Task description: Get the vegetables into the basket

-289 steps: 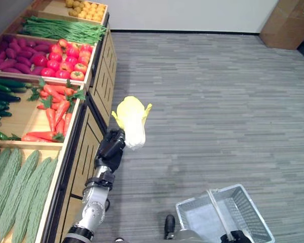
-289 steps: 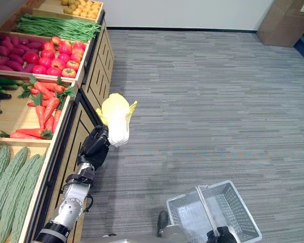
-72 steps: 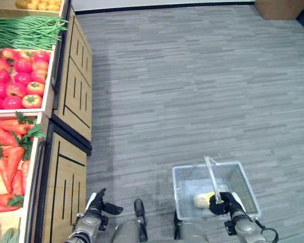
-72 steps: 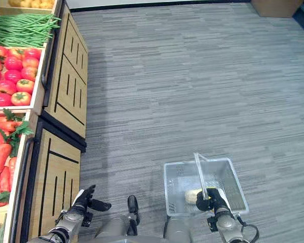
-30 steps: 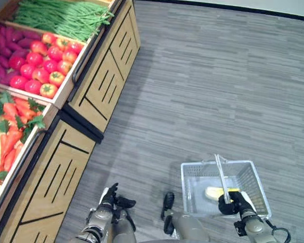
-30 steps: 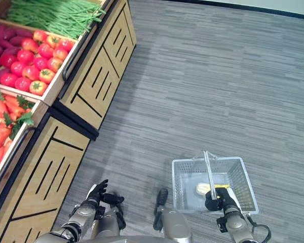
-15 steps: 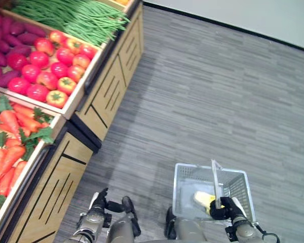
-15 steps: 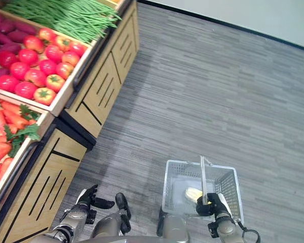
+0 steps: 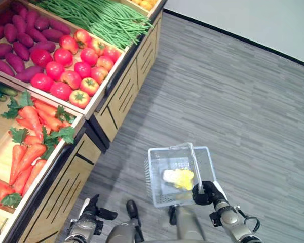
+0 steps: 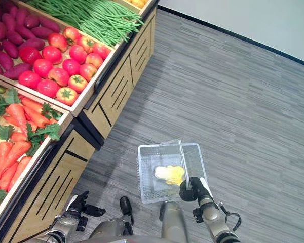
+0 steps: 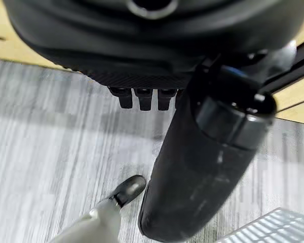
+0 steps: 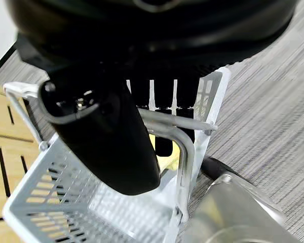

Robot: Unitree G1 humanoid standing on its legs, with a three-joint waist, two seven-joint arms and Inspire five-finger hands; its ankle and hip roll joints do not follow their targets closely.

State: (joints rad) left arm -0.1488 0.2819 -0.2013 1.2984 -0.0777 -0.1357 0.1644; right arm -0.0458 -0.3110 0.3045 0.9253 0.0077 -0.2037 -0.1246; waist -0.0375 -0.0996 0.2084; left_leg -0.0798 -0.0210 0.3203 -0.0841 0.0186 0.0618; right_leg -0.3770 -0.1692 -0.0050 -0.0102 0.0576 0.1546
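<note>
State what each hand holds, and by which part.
Right hand holds the basket by its handle; left hand holds nothing.

Bright, even light falls from overhead across the grey floor [image 9: 243,101], with no glare on it. A soft shadow runs along the foot of the wooden produce stand [image 9: 121,101], and a fainter one lies under the plastic basket [image 9: 157,167]. Up close, the right hand [image 12: 106,136] and left hand [image 11: 213,167] are blurred, dark and underlit.
</note>
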